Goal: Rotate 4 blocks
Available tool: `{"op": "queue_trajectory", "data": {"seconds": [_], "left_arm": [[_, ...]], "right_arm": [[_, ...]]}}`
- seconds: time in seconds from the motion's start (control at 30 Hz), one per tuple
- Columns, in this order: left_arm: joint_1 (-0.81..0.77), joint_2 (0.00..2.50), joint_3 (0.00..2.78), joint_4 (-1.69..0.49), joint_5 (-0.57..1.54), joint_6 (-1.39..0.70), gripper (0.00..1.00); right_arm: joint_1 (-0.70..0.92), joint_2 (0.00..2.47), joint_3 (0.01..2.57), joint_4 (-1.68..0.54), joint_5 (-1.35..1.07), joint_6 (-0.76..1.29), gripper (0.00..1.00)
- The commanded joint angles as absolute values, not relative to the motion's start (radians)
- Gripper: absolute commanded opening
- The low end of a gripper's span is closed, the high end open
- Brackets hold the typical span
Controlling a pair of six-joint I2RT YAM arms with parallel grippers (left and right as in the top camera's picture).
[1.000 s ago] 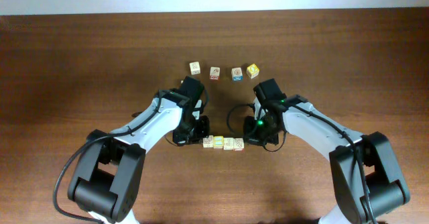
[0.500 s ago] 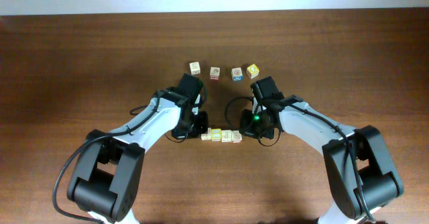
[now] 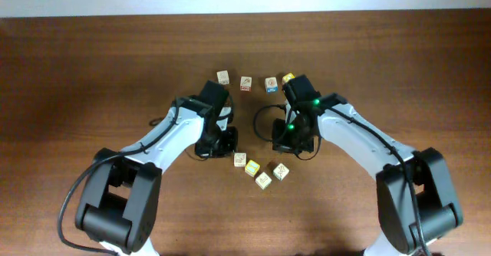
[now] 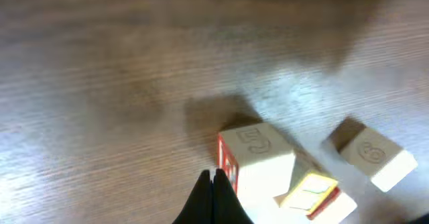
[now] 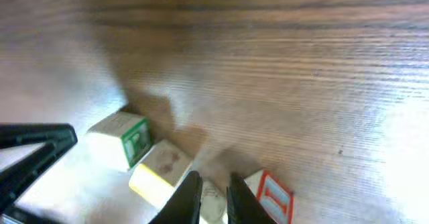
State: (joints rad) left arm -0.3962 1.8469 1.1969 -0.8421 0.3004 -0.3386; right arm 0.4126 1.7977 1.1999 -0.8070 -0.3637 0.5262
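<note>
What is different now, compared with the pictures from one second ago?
The four near blocks no longer form a straight row: they are scattered, the right ones closer to the robot. The left tool and right tool pulled away toward the far blocks; the right one opened a little. The left stayed shut; the far blocks did not move.

Block nearest the camera, top face: pale embossed mark shaped like a 5, blurred, not certain.
Block at right, top face: looped mark like a 6 or 9, undecidable.
Overhead blocks: coloured prints, too small to read.
</note>
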Motion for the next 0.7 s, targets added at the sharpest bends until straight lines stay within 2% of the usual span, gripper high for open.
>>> {"op": "queue_trajectory", "data": {"seconds": [0.0, 0.07, 0.13, 0.2, 0.23, 0.27, 0.47, 0.67], "left_arm": [[-0.288, 1.857, 1.401, -0.927, 0.2, -0.293, 0.03], [-0.2, 1.857, 1.477, -0.929, 0.167, -0.294, 0.23], [-0.103, 1.857, 1.505, -0.917, 0.129, -0.294, 0.52], [-0.038, 1.857, 1.505, -0.914, 0.13, -0.294, 0.7], [-0.021, 1.857, 1.504, -0.914, 0.13, -0.294, 0.87], [-0.003, 1.857, 1.504, -0.915, 0.13, -0.294, 0.99], [0.007, 1.857, 1.504, -0.914, 0.13, -0.294, 0.99], [0.007, 1.857, 1.504, -0.914, 0.13, -0.294, 0.99]], "right_arm": [[0.479, 1.734, 1.237, -0.788, -0.353, 0.505, 0.22], [0.542, 1.772, 1.236, -0.73, -0.323, 0.533, 0.32], [0.61, 1.806, 1.237, -0.659, -0.26, 0.562, 0.38], [0.642, 1.821, 1.237, -0.623, -0.234, 0.582, 0.4], [0.65, 1.835, 1.237, -0.621, -0.204, 0.593, 0.43], [0.657, 1.855, 1.237, -0.609, -0.197, 0.593, 0.45], [0.696, 1.922, 1.253, -0.578, -0.181, 0.608, 0.47], [0.734, 1.922, 1.262, -0.605, -0.066, 0.683, 0.24]]}}
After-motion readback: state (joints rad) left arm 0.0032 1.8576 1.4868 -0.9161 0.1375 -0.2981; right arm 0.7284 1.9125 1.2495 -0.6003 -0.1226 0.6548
